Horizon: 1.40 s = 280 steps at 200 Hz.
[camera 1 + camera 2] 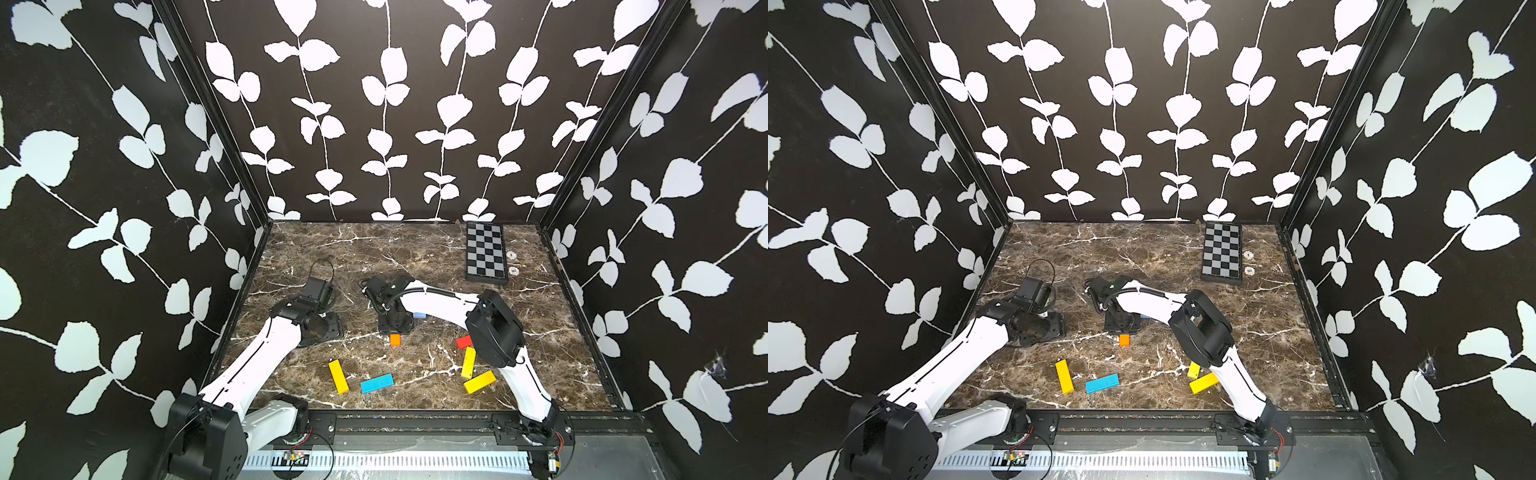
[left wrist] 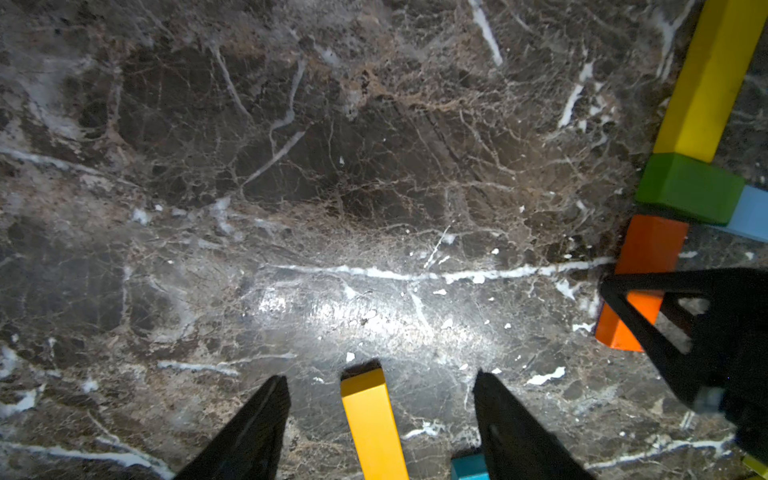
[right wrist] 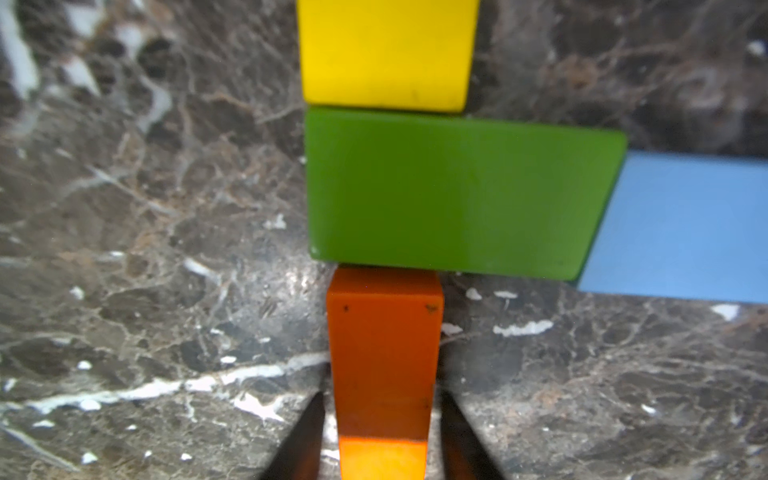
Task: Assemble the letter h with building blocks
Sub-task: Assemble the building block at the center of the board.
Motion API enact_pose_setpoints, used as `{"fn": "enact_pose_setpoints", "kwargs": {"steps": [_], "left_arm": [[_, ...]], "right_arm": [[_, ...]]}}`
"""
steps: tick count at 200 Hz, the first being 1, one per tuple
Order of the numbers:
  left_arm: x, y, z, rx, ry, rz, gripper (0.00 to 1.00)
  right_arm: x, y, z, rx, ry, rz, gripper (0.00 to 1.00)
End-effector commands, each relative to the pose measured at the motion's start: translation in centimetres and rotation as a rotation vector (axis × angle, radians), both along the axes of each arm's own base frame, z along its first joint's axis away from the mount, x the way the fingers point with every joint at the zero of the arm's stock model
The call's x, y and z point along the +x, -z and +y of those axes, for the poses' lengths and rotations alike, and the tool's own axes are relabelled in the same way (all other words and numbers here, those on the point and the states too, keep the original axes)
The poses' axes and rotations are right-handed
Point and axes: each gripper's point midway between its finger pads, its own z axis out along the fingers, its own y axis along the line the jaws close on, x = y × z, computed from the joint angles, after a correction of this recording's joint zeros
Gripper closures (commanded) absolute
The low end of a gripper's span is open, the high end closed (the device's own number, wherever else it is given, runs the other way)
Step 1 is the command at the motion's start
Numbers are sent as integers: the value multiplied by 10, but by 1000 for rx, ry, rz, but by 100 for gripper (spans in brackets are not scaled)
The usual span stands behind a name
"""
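Blocks (image 1: 395, 340) are lying flat on the marble surface (image 1: 374, 257), and four of them are sitting joined near its middle, under our right arm (image 1: 494, 328). In the right wrist view the green block (image 3: 457, 195) is lying crosswise. The long yellow block (image 3: 386, 54) is butting one of its long sides near one end. The orange block (image 3: 384, 353) is touching the opposite side, in line with the yellow. The light blue block (image 3: 685, 228) is meeting the green block's far short end, slightly skewed.

We are straddling the orange block with our right gripper (image 3: 381, 395). Its fingers (image 3: 307, 440) are standing apart on either side, close to the block, and a thin strip of surface is showing beside one of them, so they are not clamping it.

Our left gripper (image 2: 378, 376) is hovering over the surface with its fingers (image 2: 249, 436) wide apart and gripping nothing. Below it, the loose yellow block (image 1: 338, 376) and the blue block (image 1: 376, 383) are lying just beside each other toward the front edge.

By the right arm, the red block (image 1: 464, 342) is showing partly, and the yellow pair (image 1: 468, 362) is lying at an angle just beside it. We cannot tell whether those two are touching.

The chequered board (image 1: 486, 253) is lying in the far right corner, well apart.
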Motion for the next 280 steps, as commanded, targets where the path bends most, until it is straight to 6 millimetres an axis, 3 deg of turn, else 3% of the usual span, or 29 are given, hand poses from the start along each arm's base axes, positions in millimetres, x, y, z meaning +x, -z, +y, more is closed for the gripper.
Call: {"fn": "enact_pose_setpoints", "kwargs": {"steps": [1,37,92,171,215,280], "left_arm": [[-1,5,-1,-8,12,9,27],[-1,6,-2,-13,23,9,27],[-2,9,-3,-17,25,15,28],[-2,10,-5,-24,37,19,27],[-3,11,-6,-32,38,25,27],[-3,11,-7,-33,43,26,27]], "right_arm": [[0,8,-9,-42,35,20,50],[2,7,-10,-48,51,11,68],[4,11,-5,-47,59,16,74],[6,14,-5,-57,68,18,74],[8,13,-7,-65,73,15,62],[12,14,-10,-73,92,9,69]]}}
